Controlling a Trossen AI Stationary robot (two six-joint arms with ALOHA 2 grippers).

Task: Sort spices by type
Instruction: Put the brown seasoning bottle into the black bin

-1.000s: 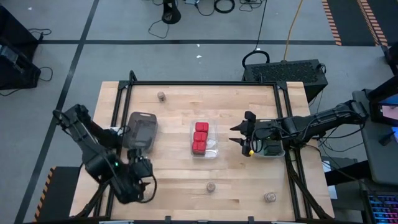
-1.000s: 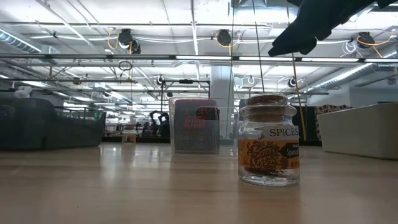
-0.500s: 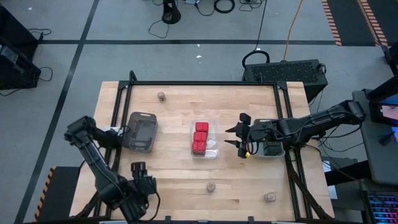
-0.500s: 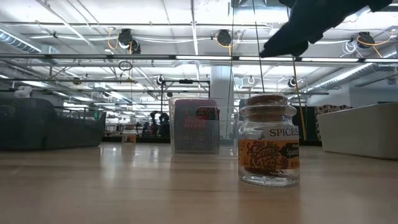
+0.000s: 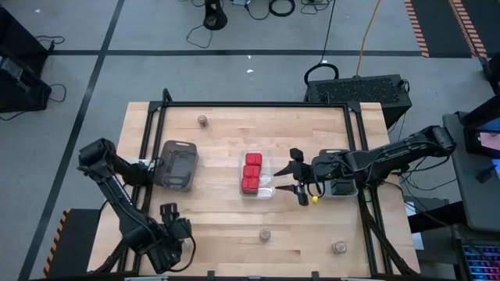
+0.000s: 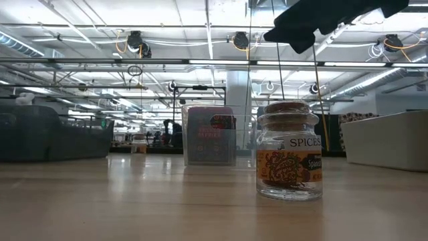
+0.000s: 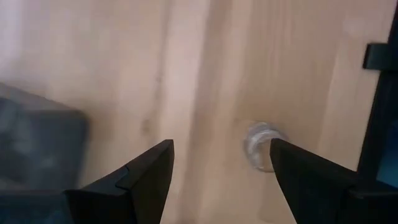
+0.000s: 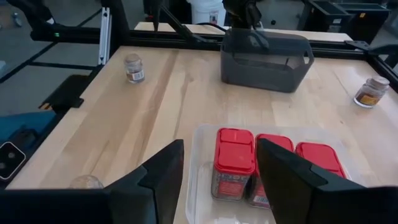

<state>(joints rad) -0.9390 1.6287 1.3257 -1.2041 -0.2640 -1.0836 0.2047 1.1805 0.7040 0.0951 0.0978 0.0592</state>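
Three red boxes (image 5: pixel 251 172) stand in a row in a clear tray (image 5: pixel 268 191) at mid-table. My right gripper (image 5: pixel 279 179) hovers open just right of that tray, pointing at the red boxes (image 8: pixel 258 163). Brownish cork-topped jars stand on the wood: one far left (image 5: pixel 202 120), one near centre (image 5: pixel 266 233), one near right (image 5: pixel 339 247). My left gripper (image 5: pixel 173 217) hangs open over the near left of the table, pointing down. A further jar (image 7: pixel 261 145) shows far below, between its fingers; the arm hides it in the high view.
A grey tray (image 5: pixel 178 164) sits left of the clear tray. A pale tray (image 5: pixel 344 187) with dark contents lies under my right arm. Black frame rails (image 5: pixel 258 104) run along the table's edges. Bare wood lies between the trays and the near edge.
My left gripper has sunk toward the table over the near left area, staying open. My right gripper has gone toward the table's left, closer to the clear tray, and has tipped its fingers somewhat upward. No spice has moved.
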